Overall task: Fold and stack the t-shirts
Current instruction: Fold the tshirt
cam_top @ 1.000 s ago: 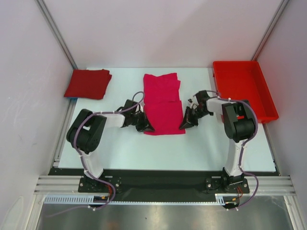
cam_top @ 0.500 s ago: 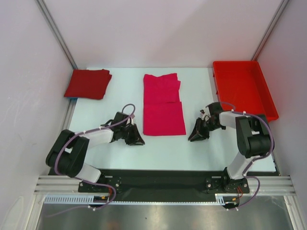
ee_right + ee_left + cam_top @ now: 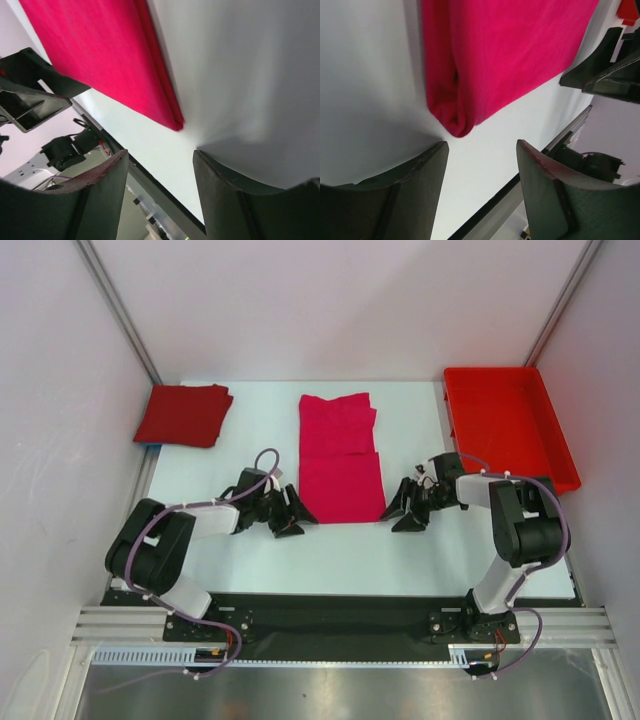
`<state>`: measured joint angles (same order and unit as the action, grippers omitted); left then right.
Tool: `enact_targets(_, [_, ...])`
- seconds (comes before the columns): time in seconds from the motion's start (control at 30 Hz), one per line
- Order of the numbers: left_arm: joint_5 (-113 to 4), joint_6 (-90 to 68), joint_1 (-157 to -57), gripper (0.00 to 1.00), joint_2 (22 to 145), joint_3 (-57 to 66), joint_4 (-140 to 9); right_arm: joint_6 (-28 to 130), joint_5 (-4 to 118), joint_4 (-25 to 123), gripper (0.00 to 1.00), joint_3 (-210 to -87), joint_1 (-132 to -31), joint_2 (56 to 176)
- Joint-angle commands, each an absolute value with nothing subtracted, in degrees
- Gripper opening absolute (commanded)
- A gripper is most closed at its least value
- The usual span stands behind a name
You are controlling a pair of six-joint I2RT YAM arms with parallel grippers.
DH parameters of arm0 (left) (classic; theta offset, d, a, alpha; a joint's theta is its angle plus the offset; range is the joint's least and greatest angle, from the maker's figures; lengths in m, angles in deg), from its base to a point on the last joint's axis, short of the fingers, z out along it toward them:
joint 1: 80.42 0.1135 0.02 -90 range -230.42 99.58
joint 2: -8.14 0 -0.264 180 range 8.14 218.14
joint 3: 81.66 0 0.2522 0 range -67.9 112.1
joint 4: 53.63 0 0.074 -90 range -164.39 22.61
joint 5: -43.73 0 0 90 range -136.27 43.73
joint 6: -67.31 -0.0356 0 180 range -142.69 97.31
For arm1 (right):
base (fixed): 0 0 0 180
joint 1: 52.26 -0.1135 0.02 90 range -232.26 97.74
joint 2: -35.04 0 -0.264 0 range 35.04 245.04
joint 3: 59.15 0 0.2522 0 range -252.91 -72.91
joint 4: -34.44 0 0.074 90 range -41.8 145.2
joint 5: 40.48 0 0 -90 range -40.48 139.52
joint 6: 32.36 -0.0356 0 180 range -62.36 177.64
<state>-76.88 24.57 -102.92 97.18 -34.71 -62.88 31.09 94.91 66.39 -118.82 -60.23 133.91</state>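
Shirts: 2 on the counter (image 3: 330, 552), not yet stacked.

Pink shirt (image 3: 340, 455): centre of the top view, folded into a long strip that runs from the far edge toward the arms. Layered edges cross its middle. Its near end lies between the 2 end effectors.

Red shirt (image 3: 184, 414): upper left of the frame, folded into a compact square at the counter's far left corner, well apart from the pink shirt.

Left end effector (image 3: 298, 519): low over the counter, just beside the pink shirt's near left corner. Jaws spread, nothing held. Its wrist view shows bare counter between the fingers (image 3: 410, 195) and the shirt's rolled corner just ahead of the tips. Contact with the cloth cannot be confirmed.

Right end effector (image 3: 393, 518): mirrored position, just beside the near right corner of the pink shirt. Jaws spread, nothing held. Its wrist view shows bare counter in the gap and the shirt's folded corner ahead of the tips, slightly apart from them.

Tray (image 3: 505, 425): red, upper right of the frame, at the counter's far right side, apart from both shirts.
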Motion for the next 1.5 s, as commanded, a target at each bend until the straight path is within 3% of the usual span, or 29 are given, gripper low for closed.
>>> enact_targets(0.0, [-69.74,26.08,-102.13,0.66,102.44,-36.34,-65.28,28.55,89.96,60.86,0.61,-119.84,-61.75,137.78])
enact_targets(0.4, [-67.71,30.04,-99.58,0.57,106.49,-35.55,-67.66,24.41,81.78,60.94,0.59,-119.84,-61.49,138.05])
enact_targets(0.73, [-67.54,30.74,-98.79,0.49,109.56,-35.11,-64.32,23.36,82.13,58.22,0.56,-120.37,-61.49,142.44])
enact_targets(0.97, [-66.66,28.9,-97.91,0.35,111.32,-34.06,-63.88,22.39,83.8,55.76,0.36,-120.02,-61.58,144.2])
enact_targets(1.0, [-66.74,28.64,-97.56,0.23,111.59,-34.06,-63.79,22.39,83.89,55.49,0.24,-119.84,-61.66,144.12])
enact_targets(1.03, [-67.09,28.2,-97.47,0.16,111.59,-34.06,-63.53,22.57,83.97,55.67,0.19,-119.75,-61.58,144.12])
enact_targets(1.07, [-67.27,27.85,-97.39,0.02,111.59,-33.8,-63.61,22.57,83.98,55.67,0.13,-119.66,-61.58,143.51])
enact_targets(1.1, [-67.19,27.32,-97.38,0.0,111.42,-33.71,-63.88,22.57,83.8,55.76,0.02,-119.14,-61.66,143.15])
enact_targets(1.47, [-69.56,25.38,-100.45,0.0,97.37,-44.77,-66.25,22.05,81.95,57.6,0.0,-107.11,-67.02,129.01])
